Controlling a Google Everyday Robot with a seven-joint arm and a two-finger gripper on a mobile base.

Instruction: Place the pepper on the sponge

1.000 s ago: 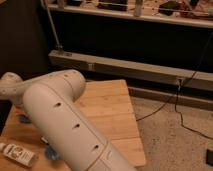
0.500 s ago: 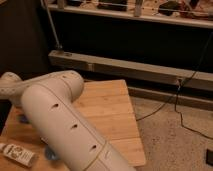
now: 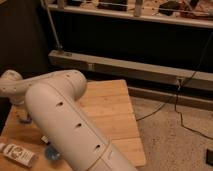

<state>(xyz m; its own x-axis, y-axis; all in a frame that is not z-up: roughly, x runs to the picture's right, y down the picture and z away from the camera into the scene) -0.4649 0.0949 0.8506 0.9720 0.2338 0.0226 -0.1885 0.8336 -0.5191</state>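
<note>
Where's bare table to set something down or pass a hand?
Free: right half of the table, between the arm and the right edge. Crowded: front-left corner, black-and-white box and blue object beside the arm. End effector not in view.

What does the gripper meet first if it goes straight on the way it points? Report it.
The gripper is hidden behind the arm, near the left side of the wooden table. The wrist bends downward there, so it would probably meet the tabletop first, though I cannot confirm that.
</note>
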